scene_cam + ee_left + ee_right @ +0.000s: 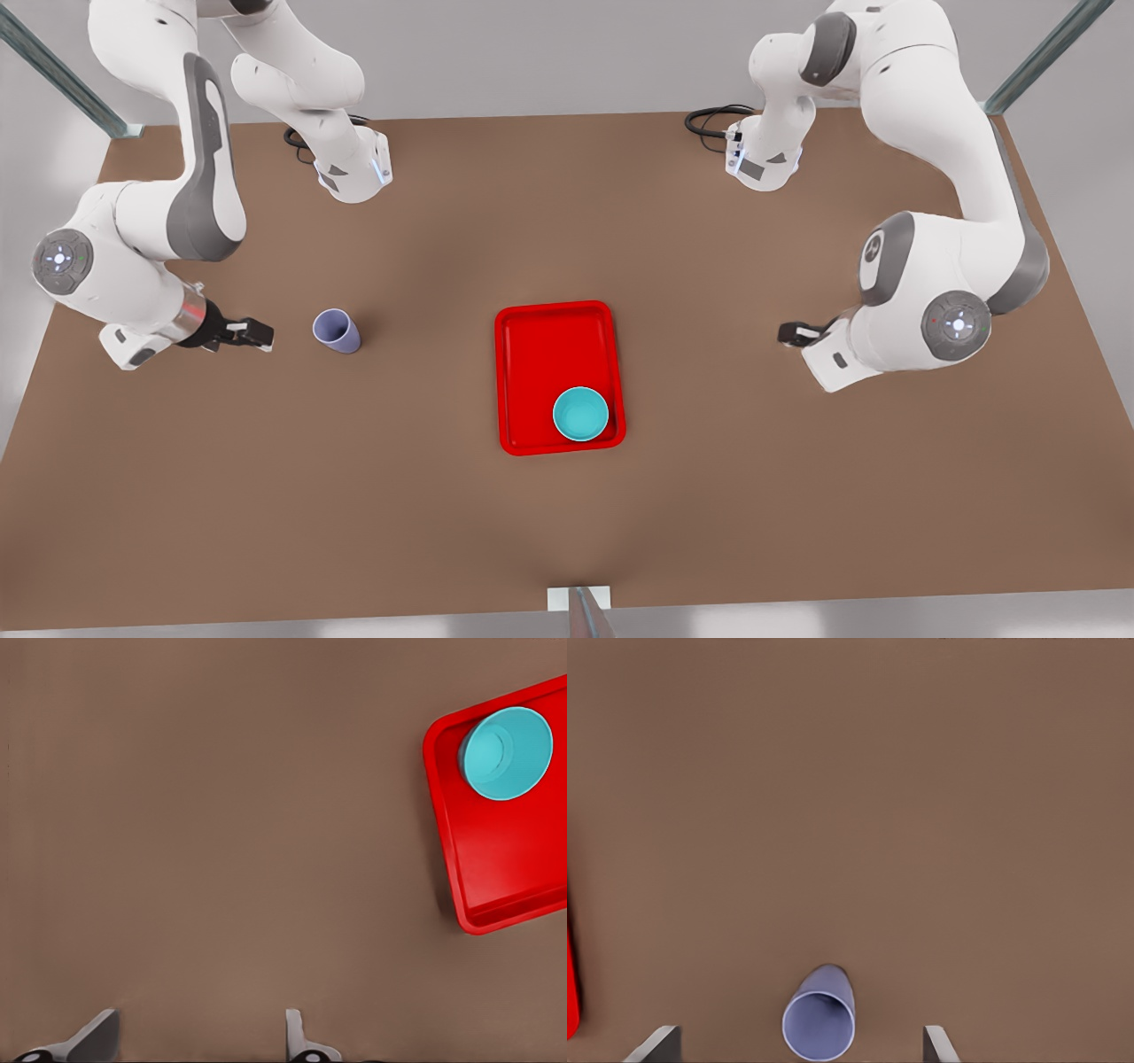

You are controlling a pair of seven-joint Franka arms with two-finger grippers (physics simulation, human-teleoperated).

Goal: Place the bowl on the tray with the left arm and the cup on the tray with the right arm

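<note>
Tray [549, 354] = landmark, mid-table [443, 496]. Bowl [581, 413] sits upright inside the tray, in the corner nearest the cam and toward the front view's right, close to the rim; same in left wrist view: bowl [506, 753] tucked in a tray [505, 859] corner.

Cup [337, 330] is off the tray, on the table well to the front view's left of it, upright.

R gripper [252, 333] is further out from the tray than the cup, just beside the cup, not touching. R wrist view: cup [819, 1023] between the fingers [656, 1045], which are spread wide, gaps both sides.

L gripper [795, 333] is well off the tray on the front view's right, over bare table. L wrist view: fingers [93, 1036] wide apart, nothing in them.
</note>
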